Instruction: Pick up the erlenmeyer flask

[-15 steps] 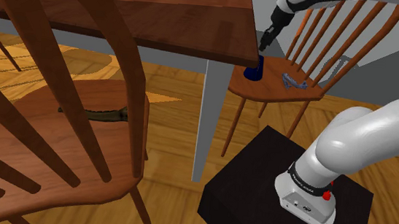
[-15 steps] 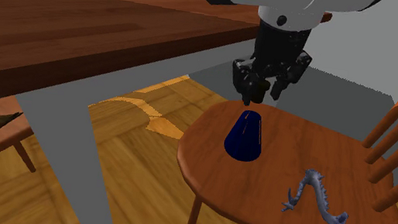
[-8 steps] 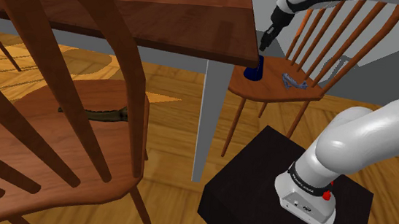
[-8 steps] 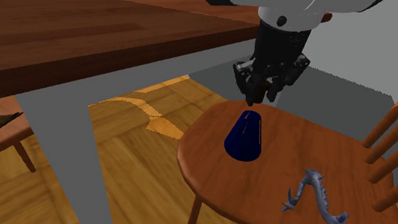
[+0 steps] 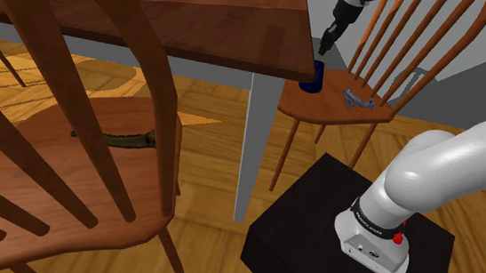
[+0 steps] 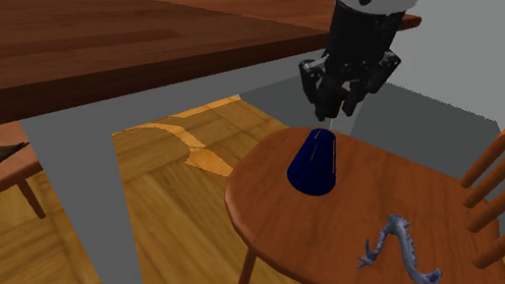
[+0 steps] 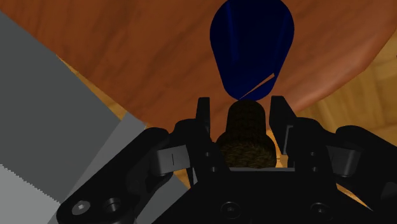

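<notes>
the gripper [image 6: 328, 114] hangs point-down over the wooden chair seat [image 6: 328, 236], just past the corner of the wooden table [image 6: 105, 39]; its two black fingers are drawn in narrow and clamp the top of the erlenmeyer flask [image 6: 314, 165]; in the wrist view the gripper [image 7: 242, 105] has a finger on each side of a brown cork-like stopper [image 7: 247, 121] at the flask's neck, and the dark blue cone of the flask [image 7: 251, 38] widens away from it toward the chair seat [image 7: 127, 51]; the flask stands upright, neck up, near the seat's edge on the table side; whether its base touches the wood or hangs just clear, i cannot tell; on the same seat, well apart from the flask and nearer the spindle back, lies a small grey spiny object [image 6: 397, 226], untouched.

in the shoulder view the gripper [image 5: 324, 50] and the flask [image 5: 311, 78] sit just beyond the table's corner [image 5: 153, 13], above the grey table leg [image 5: 254, 141]; the grey object [image 5: 358, 100] lies to that view's right of the flask on the chair seat [image 5: 328, 108]; the white arm [image 5: 444, 165] rises from the black stand [image 5: 314, 226] at lower right; a second wooden chair [image 5: 67, 198] fills that view's left, with a long brown object [image 5: 112, 136] lying on its seat.
</notes>
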You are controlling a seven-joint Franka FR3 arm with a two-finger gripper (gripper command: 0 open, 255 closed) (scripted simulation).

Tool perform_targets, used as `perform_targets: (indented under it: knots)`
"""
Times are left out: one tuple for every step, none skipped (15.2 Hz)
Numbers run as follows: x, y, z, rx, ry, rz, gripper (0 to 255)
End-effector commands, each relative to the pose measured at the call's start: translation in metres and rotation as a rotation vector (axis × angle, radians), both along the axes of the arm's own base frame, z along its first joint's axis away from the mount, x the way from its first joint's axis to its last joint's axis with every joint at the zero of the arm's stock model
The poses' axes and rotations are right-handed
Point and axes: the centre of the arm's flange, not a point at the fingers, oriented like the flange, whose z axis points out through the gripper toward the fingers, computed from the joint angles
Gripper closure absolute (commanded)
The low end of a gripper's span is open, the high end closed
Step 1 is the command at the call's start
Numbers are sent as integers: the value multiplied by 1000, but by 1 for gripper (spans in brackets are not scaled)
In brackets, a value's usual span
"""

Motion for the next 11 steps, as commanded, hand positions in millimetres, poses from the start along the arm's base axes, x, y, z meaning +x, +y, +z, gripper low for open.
perform_targets:
  knots:
    - [-1, 0, 11, 0, 0, 0, 255]
    - [-1, 0, 16, 0, 0, 0, 255]
    - [-1, 0, 21, 0, 0, 0, 255]
    - [-1, 0, 27, 0, 0, 0, 255]
    - [-1, 0, 32, 0, 0, 0, 255]
    - [-1, 0, 37, 0, 0, 0, 255]
    - [-1, 0, 42, 0, 0, 0, 255]
    - [-1, 0, 48, 0, 0, 0, 255]
    - [-1, 0, 53, 0, 0, 0, 255]
    - [-1, 0, 54, 0, 0, 0, 255]
    - [-1, 0, 54, 0, 0, 0, 255]
